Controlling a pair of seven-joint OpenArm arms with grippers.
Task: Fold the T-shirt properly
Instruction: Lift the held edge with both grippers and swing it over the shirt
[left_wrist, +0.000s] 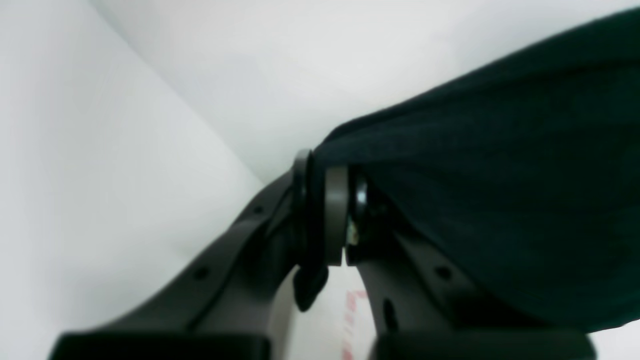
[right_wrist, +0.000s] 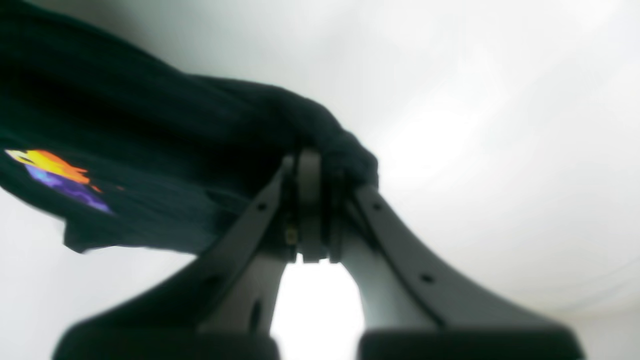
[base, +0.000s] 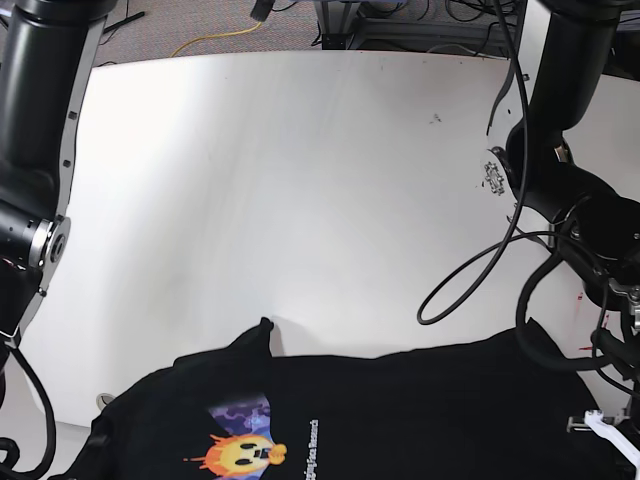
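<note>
With the left gripper (left_wrist: 345, 215) and right gripper (right_wrist: 310, 200) each pinching an edge of the T-shirt (base: 400, 410) raised at the table's (base: 300, 180) near edge, folding appears barely begun.

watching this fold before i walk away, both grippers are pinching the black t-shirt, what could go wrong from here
1. Each hold looks thin: the left gripper and the right gripper pinch only a small bunched bit of the T-shirt, so the cloth could slip out.
2. The T-shirt hangs over the near edge of the white table, so a dropped side might slide off.
3. The cloth is bunched near the printed mark, so creases may get folded in.
</note>
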